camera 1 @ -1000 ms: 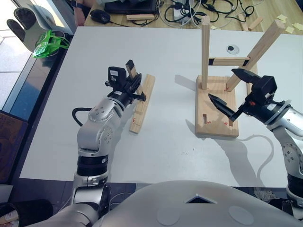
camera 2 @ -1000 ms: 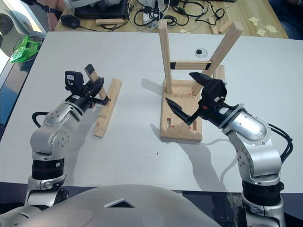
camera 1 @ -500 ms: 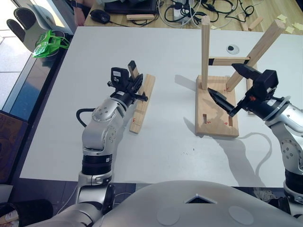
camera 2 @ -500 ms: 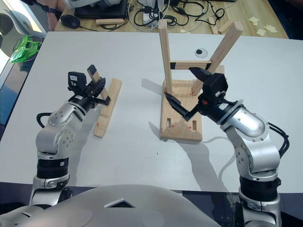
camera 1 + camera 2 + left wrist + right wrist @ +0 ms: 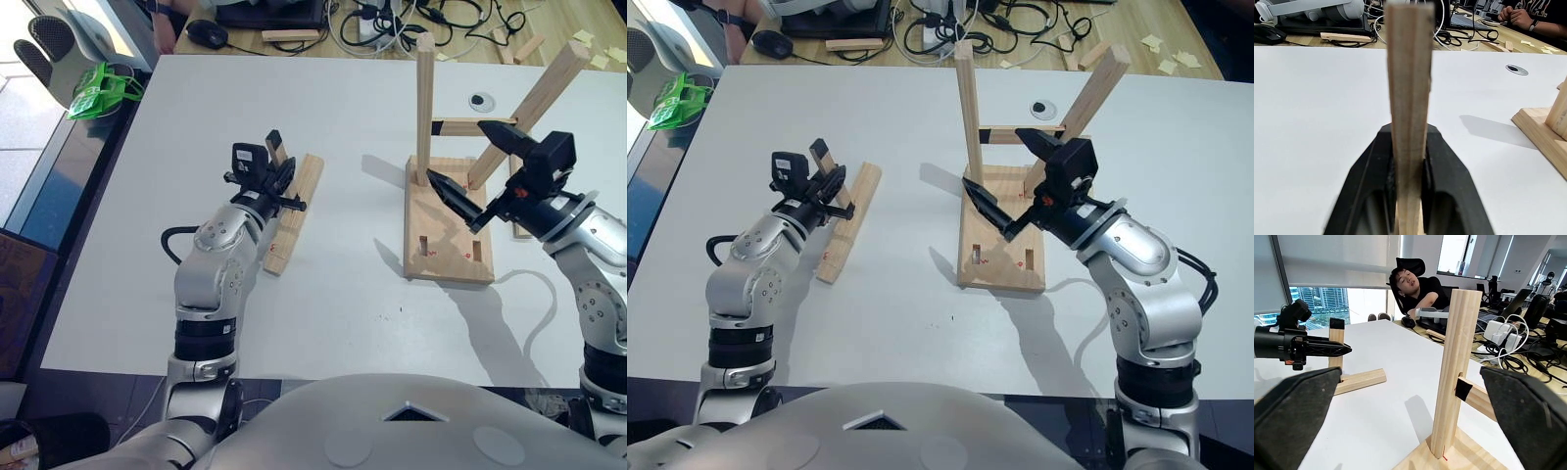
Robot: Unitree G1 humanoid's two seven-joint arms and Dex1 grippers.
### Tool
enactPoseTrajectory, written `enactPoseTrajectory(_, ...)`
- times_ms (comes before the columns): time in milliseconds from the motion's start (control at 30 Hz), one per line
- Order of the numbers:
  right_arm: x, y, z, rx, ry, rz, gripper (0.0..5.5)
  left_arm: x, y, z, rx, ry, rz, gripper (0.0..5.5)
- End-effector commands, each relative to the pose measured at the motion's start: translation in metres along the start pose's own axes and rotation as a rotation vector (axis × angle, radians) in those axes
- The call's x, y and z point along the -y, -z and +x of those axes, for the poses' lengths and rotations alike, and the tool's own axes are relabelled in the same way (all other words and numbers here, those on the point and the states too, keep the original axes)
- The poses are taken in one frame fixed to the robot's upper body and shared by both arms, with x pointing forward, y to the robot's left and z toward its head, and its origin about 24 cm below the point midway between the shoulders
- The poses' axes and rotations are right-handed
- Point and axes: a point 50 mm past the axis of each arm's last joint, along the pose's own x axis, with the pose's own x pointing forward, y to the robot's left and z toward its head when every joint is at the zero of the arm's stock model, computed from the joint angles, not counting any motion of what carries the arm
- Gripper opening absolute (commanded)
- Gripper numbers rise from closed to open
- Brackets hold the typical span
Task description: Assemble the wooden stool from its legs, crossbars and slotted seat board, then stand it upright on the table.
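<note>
Right of centre, the right gripper [image 5: 455, 150] has risen from the pale seat board's [image 5: 446, 259] near end, fingers spread beside the left leg [image 5: 424, 98]. Left of centre, the left gripper [image 5: 284, 184] stays clenched on a wooden bar [image 5: 1409, 98]. Upper right, a black-taped crossbar [image 5: 480, 126] meets the right leg [image 5: 539, 98].

Bright, even daylight — soft shadows on the table [image 5: 323, 323]; wrist views blur the close jaws

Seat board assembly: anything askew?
No. On the seat board, both legs splay outward alike. The crossbar joins them. Two legs on one board should match.
</note>
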Motion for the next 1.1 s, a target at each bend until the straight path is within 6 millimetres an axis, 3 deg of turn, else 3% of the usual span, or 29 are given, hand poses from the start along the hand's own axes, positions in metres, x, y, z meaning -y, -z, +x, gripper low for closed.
enactPoseTrajectory(33, 0.0, -0.001, 0.0, -0.008, -0.009, -0.01, 5.4, -0.002, 0.004, 0.002, -0.028, -0.033, 0.012, 0.41)
enactPoseTrajectory(167, 0.0, 0.0, 0.0, -0.014, -0.01, -0.02, 5.4, 0.002, 0.005, 0.004, -0.027, -0.035, 0.002, 0.4)
enactPoseTrajectory(333, 0.002, -0.002, 0.003, -0.011, -0.021, -0.036, 5.4, 0.016, 0.012, 0.02, -0.007, -0.032, -0.017, 0.4)
enactPoseTrajectory(533, 0.009, -0.007, 0.006, -0.011, -0.035, -0.059, 5.4, 0.033, 0.019, 0.06, 0.076, -0.027, -0.005, 0.4)
enactPoseTrajectory(767, 0.018, -0.011, 0.009, -0.01, -0.026, -0.083, 5.4, 0.047, 0.04, 0.09, 0.129, -0.066, 0.081, 0.4)
enactPoseTrajectory(933, 0.016, -0.011, 0.012, 0.002, -0.031, -0.085, 5.4, 0.05, 0.055, 0.096, 0.065, -0.075, 0.088, 0.4)
enactPoseTrajectory(1100, 0.016, -0.007, 0.012, -0.002, -0.028, -0.089, 5.4, 0.054, 0.046, 0.099, 0.133, -0.035, 0.06, 0.4)
